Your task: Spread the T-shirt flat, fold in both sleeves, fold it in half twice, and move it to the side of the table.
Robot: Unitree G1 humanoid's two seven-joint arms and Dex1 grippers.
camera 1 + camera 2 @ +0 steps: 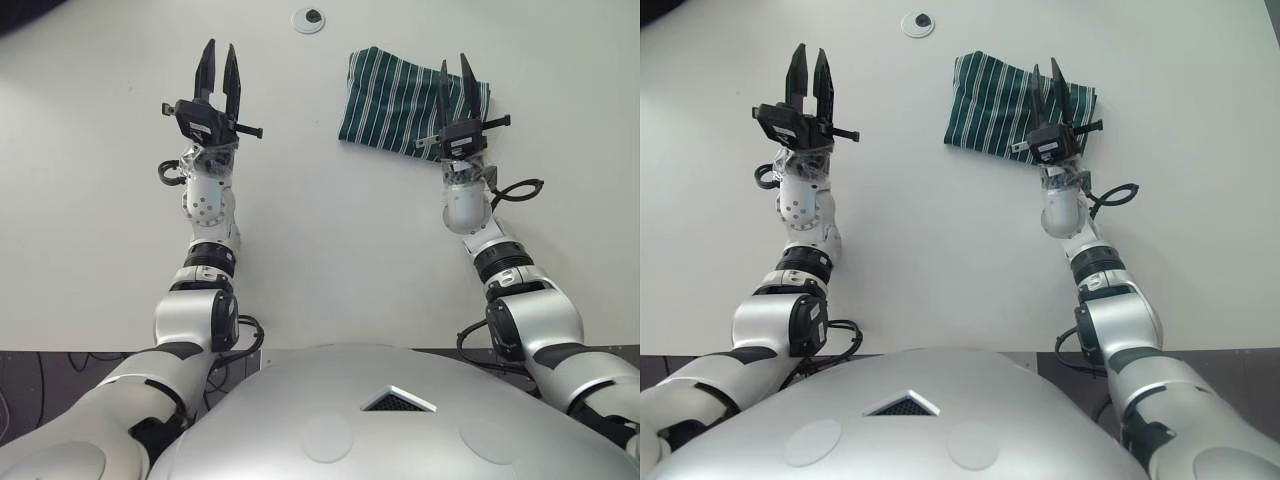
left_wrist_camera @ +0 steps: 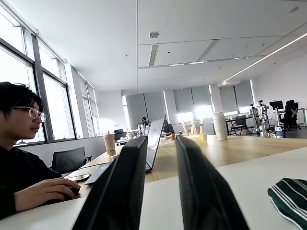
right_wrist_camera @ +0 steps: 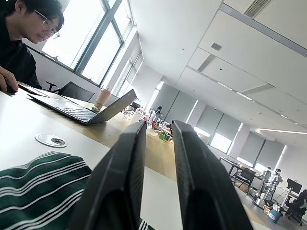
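T-shirt (image 1: 395, 100) lies as a small folded packet of green cloth with white stripes on the far right part of the bench (image 1: 320, 260). A round cable port (image 1: 309, 19) sits off its far left corner. The right hand (image 1: 454, 62) is over the packet's near right corner, its two fingers a little apart with nothing between them. In the right wrist view the cloth lies below them, not pinched. The left hand (image 1: 221, 48) is over bare bench well to the left, fingers likewise slightly apart and empty.

From the compact shape, the spreading, the sleeves and both halvings look done, so only the move to the side is left or just finished. If the packet must go farther right, the right hand needs to dip, pinch the edge through all layers, and slide it without unfolding.
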